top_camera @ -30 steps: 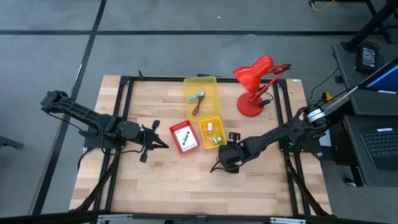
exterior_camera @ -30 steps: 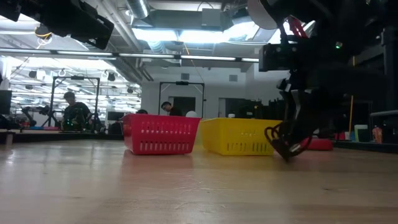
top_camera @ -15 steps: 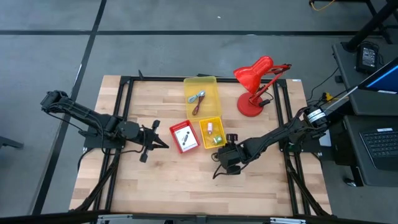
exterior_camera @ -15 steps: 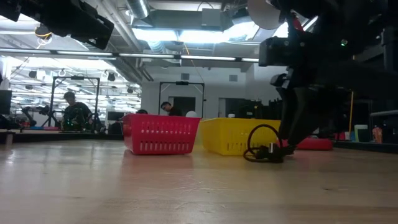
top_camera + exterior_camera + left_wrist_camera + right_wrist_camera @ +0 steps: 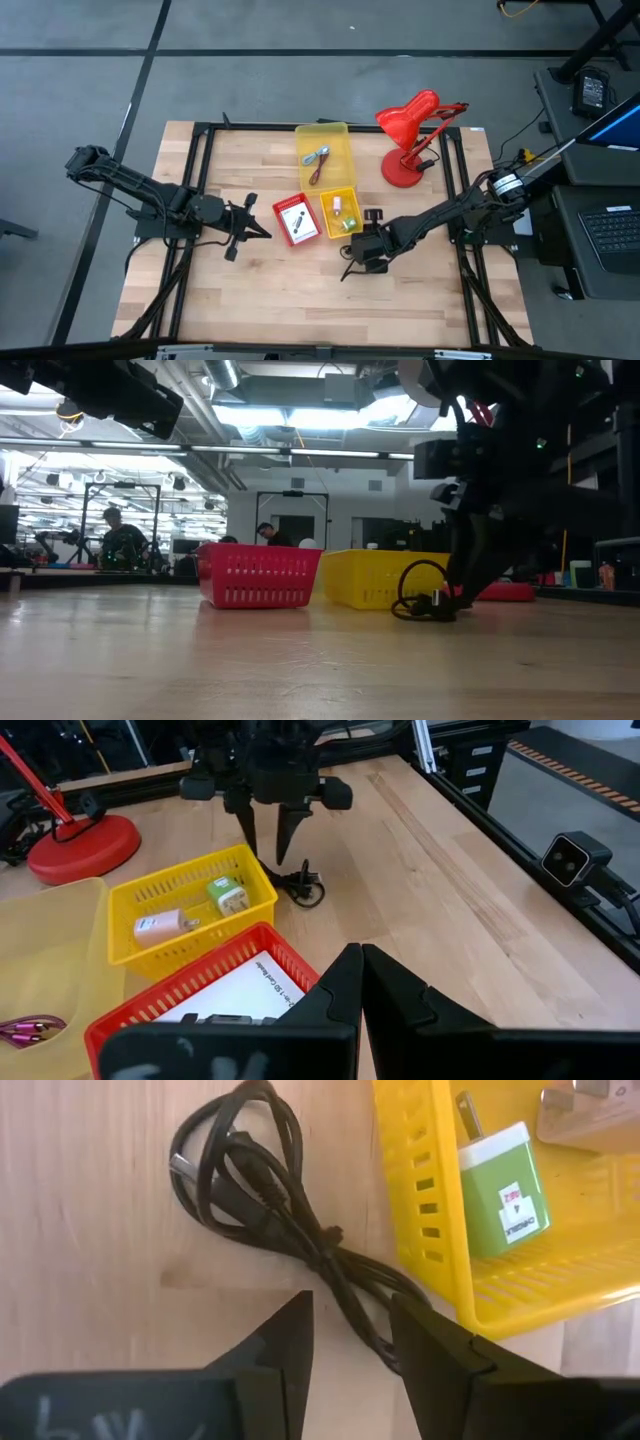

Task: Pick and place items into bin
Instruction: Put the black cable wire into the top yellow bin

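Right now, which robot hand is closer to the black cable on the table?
The right one. The right gripper hangs just above the black cable, fingers open over it. The left gripper waits across the table, beyond the red basket.

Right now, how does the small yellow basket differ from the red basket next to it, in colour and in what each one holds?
The yellow basket holds a green plug adapter and a white one; the red basket holds a white printed packet. A black cable lies on the table close beside the yellow basket, under the right gripper; no such cable lies by the red one. Both are slotted plastic baskets standing side by side.
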### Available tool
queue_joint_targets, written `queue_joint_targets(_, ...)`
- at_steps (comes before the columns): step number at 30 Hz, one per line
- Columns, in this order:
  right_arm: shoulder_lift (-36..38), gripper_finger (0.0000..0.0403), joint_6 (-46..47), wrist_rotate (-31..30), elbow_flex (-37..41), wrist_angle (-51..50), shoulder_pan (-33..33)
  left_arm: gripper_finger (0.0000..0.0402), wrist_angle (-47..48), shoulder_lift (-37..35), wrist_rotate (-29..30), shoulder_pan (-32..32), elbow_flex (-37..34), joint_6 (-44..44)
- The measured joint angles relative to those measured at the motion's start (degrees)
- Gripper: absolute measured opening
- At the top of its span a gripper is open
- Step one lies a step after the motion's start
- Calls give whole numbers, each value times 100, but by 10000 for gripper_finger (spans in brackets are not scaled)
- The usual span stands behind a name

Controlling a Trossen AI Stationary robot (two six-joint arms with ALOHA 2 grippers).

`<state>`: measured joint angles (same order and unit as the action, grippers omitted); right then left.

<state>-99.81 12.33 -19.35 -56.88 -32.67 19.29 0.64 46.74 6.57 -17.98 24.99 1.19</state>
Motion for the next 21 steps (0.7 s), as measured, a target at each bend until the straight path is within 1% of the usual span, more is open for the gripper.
queue_joint_targets(8, 0, 129, -241, 13, 0, 0, -121, 3, 0, 0, 0, 2, 0, 0)
queue_joint_targets(14, -5, 129, -238, 319, 4, -2, -226, 3, 0, 0, 0, 0, 0, 0)
queue_joint_targets(21, -370, 129, -234, 338, -15, -27, -261, 3, 2, 0, -13, 2, 0, 0)
